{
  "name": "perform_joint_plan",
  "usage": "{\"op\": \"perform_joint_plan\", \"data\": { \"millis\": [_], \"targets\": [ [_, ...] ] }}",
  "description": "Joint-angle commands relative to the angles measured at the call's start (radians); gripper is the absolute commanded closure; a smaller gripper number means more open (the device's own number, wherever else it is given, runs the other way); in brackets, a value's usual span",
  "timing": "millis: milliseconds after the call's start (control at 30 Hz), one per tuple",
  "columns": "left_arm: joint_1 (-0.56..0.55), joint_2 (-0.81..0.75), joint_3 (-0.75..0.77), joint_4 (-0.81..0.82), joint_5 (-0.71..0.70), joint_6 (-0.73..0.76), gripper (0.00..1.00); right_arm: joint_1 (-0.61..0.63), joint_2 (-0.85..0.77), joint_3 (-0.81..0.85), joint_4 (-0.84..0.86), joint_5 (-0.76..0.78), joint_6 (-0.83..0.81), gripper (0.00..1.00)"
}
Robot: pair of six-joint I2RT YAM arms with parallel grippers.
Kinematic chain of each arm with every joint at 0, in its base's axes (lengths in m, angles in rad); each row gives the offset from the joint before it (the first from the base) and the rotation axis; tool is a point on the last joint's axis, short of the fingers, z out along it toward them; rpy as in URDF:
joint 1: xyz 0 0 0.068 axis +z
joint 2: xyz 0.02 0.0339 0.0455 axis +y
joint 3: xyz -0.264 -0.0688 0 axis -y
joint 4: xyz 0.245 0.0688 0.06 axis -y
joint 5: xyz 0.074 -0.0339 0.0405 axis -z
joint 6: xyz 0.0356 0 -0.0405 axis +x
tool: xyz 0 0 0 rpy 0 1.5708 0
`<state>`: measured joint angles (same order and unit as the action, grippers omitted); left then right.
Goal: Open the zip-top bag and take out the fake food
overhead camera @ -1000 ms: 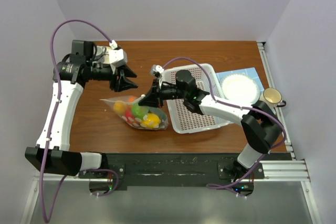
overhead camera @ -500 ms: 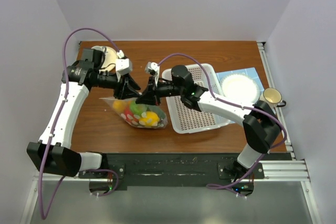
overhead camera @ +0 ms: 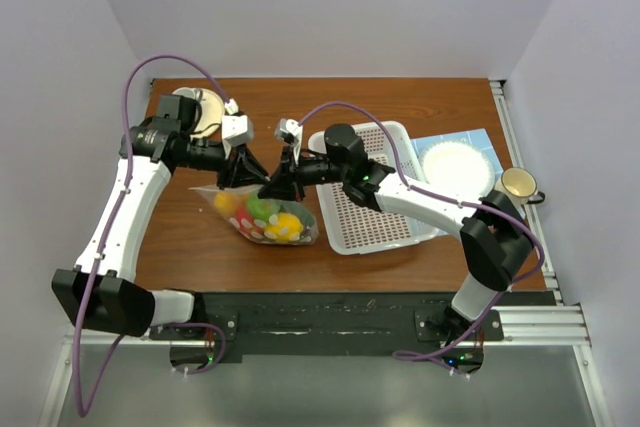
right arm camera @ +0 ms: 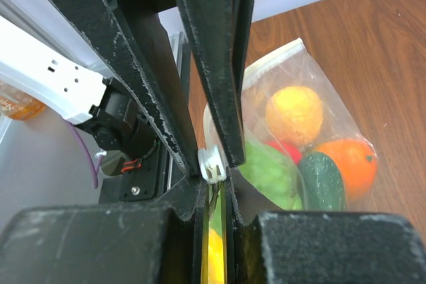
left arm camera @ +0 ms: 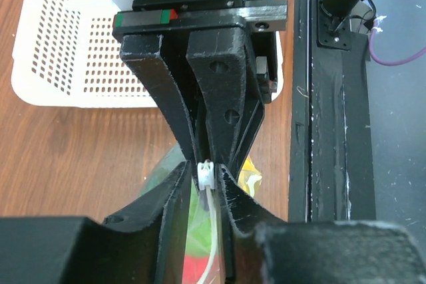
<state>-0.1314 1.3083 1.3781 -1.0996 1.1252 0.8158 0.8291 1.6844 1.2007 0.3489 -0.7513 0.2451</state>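
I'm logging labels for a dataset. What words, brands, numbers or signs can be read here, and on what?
No readable text in any view.
Orange patch at the left edge of the right wrist view: blurred, unreadable.
Green and red strip near the top of the left wrist view: colour marks only, no letters.

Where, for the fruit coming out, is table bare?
The brown table is bare behind the white perforated basket and in front of the clear dotted zip-top bag. Crowded where left gripper and right gripper pinch it.
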Motion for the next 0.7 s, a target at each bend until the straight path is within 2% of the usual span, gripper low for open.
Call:
{"op": "perform_joint_plan", "data": {
  "millis": [0,233,300,333,433,500,667],
  "targets": [
    [-0.010,0.020,-0.010,-0.054,0.025,0.059,0.72,0.001,-0.020,0.031,0.018,0.006,-0.015,1.00],
    [-0.014,0.023,-0.007,-0.065,0.024,0.071,0.69,-0.001,-0.025,0.030,0.012,0.006,-0.020,1.00],
    [-0.014,0.029,-0.007,-0.062,0.031,0.069,0.74,0.001,-0.025,0.031,0.013,0.004,-0.018,1.00],
    [-0.017,0.031,-0.004,-0.063,0.036,0.071,0.83,-0.001,-0.025,0.031,0.012,0.004,-0.017,1.00],
    [-0.020,0.045,0.007,-0.075,0.036,0.083,0.96,0.001,-0.029,0.034,0.006,0.007,-0.018,1.00],
    [-0.020,0.046,0.016,-0.088,0.031,0.094,1.00,0.001,-0.034,0.036,-0.004,0.012,-0.027,1.00],
    [-0.020,0.046,0.035,-0.121,-0.004,0.114,1.00,-0.001,-0.057,0.028,-0.037,0.029,-0.053,1.00]
  ]
}}
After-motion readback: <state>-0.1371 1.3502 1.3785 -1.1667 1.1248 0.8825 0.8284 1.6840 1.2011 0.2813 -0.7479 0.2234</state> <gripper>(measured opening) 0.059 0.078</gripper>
